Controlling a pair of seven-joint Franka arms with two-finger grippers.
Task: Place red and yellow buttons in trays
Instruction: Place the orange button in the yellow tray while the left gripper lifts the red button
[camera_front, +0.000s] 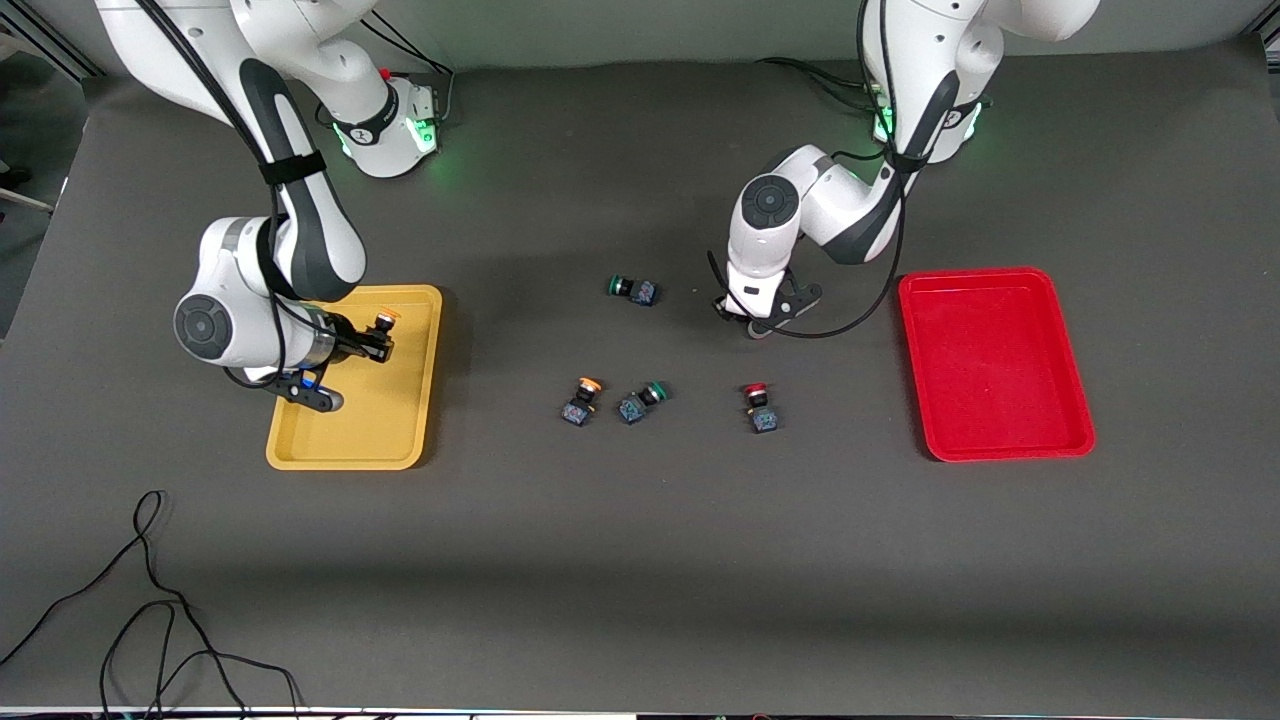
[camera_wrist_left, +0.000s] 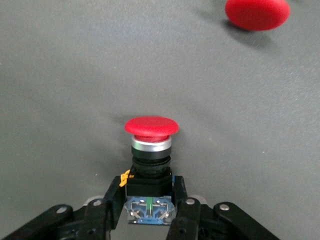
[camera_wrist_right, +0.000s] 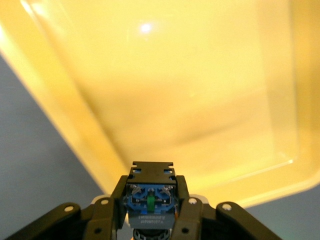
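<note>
My right gripper is shut on a yellow-capped button and holds it over the yellow tray. In the right wrist view the gripper holds the button's blue body above the tray floor. My left gripper is low at the table's middle. It is closing on a red-capped button, which is hidden in the front view. A second red button lies nearer the front camera. A second yellow button lies mid-table. The red tray is empty.
Two green-capped switches lie on the mat, one beside the yellow button and one farther from the front camera. A black cable loops at the front edge toward the right arm's end.
</note>
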